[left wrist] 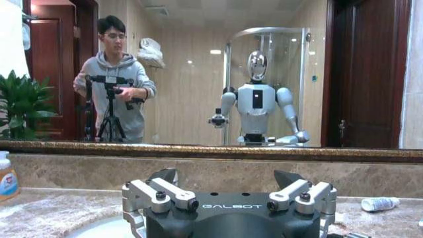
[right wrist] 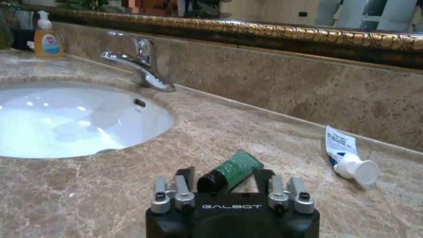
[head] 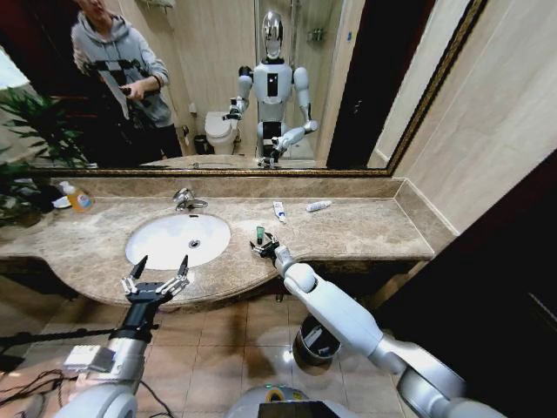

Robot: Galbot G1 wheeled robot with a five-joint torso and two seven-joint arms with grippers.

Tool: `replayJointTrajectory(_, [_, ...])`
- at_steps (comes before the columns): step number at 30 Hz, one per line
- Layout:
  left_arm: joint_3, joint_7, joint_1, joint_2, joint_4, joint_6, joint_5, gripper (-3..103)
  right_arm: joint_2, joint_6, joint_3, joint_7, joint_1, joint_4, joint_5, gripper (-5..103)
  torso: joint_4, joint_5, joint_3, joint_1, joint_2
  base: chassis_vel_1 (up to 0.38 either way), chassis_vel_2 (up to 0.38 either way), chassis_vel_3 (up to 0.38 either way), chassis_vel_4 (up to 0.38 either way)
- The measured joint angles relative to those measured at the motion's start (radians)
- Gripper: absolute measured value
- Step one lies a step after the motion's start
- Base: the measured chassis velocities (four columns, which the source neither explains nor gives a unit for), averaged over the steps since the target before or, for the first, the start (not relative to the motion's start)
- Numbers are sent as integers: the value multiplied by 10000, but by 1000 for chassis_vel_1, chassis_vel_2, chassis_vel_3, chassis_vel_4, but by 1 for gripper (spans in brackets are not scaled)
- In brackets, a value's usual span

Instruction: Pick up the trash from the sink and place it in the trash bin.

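- Head view is showing the marble counter (head: 365,228) carrying the white sink (head: 178,239), with the dark trash bin (head: 315,341) standing on the floor below the counter's front edge
- The right claw (head: 265,247) is reaching over the counter just right of the sink, its jaws standing apart on either side of the green tube (right wrist: 231,171), not yet pinching it
- The left claw (head: 157,280) is hovering spread open at the sink's front rim
- Two white tubes, one (head: 279,212) near the green one and another (head: 318,205) nearer the wall, are lying on the counter; they are looking light and soft, so squeezable
- The green tube is looking tiny, light and smooth; I judge it is likely to roll, so gripping across its middle is seeming safest
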Motion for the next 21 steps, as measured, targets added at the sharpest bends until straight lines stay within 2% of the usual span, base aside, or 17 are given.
replayJointTrajectory(1, [0,0,0,0,0,0,0,100,0,0,0,0,0,0,0,56,0,0,0,0,0,0,0,0,0])
replayJointTrajectory(2, [0,0,-1,0,0,0,0,100,33,51,52,-28,-3,-28,-39,50,0,0,0,0,0,0,0,0,0])
replayJointTrajectory(3, [0,0,0,0,0,0,0,100,68,95,120,-80,-9,-55,-137,50,0,0,0,0,0,0,0,0,0])
replayJointTrajectory(6, [0,0,0,0,0,0,0,100,74,155,189,-137,-14,-83,-228,39,0,0,0,0,0,0,0,0,0])
replayJointTrajectory(7, [0,0,0,0,0,0,0,100,74,155,189,-137,-14,-83,-228,39,0,0,0,0,0,0,0,0,0])
replayJointTrajectory(11, [0,0,0,0,1,0,0,100,-41,240,260,-207,-65,-80,-274,18,-1,1,-1,0,0,0,0,0,0])
replayJointTrajectory(12, [0,0,0,0,1,0,0,100,-41,240,260,-207,-65,-80,-274,18,-1,1,-1,0,0,0,0,0,0])
replayJointTrajectory(14, [0,0,0,0,0,0,0,100,-53,283,330,-236,-129,-42,-295,10,1,1,-2,0,0,0,0,0,0])
replayJointTrajectory(16, [0,0,0,0,0,0,0,100,-84,289,344,-252,-165,10,-315,10,1,1,-2,0,0,0,0,0,0])
replayJointTrajectory(18, [0,0,0,0,0,0,0,100,-172,293,346,-289,-252,166,-368,3,0,0,-1,0,0,0,0,0,0])
replayJointTrajectory(21, [0,0,0,0,0,0,0,100,-242,287,354,-293,-341,336,-386,1,0,0,-1,0,0,0,0,0,0])
